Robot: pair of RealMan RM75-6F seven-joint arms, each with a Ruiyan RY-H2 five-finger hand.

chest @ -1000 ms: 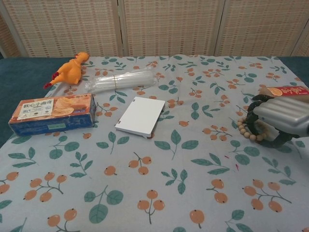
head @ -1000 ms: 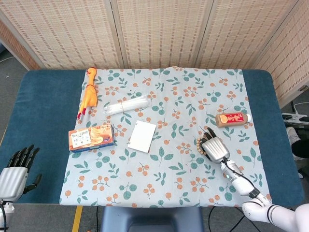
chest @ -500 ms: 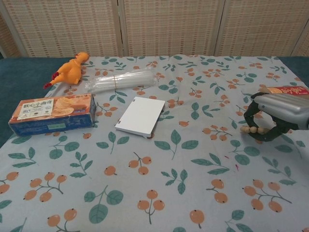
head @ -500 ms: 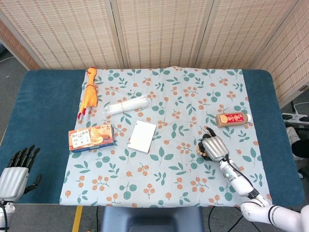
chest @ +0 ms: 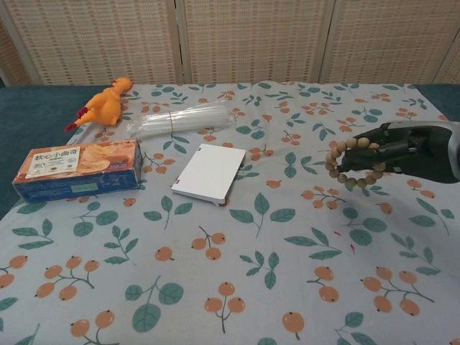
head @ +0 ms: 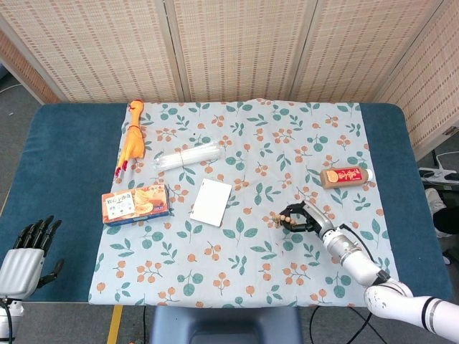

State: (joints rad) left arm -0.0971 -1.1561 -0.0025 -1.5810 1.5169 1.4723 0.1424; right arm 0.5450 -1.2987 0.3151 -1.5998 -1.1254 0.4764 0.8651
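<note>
My right hand [head: 310, 218] [chest: 402, 152] holds a string of wooden beads [chest: 352, 164] [head: 285, 217], lifted off the floral cloth at the right side of the table. The bead loop hangs from the fingertips, pointing toward the table's middle. An orange tube [head: 346, 176] [chest: 424, 134] lies just behind the hand. My left hand [head: 25, 253] hovers off the table's near left corner, fingers spread and holding nothing; it shows only in the head view.
A white flat box [head: 212, 202] [chest: 210, 172] lies mid-table. Left of it sits an orange biscuit box [head: 135, 203] [chest: 77, 167]. Behind are a clear bundle of straws [head: 190, 156] [chest: 180, 118] and a rubber chicken [head: 133, 140] [chest: 104, 103]. Wicker screens stand behind the table.
My right hand has closed on the beads, picked them up off the cloth and swung them leftward toward the table's middle. The left hand has barely moved.
</note>
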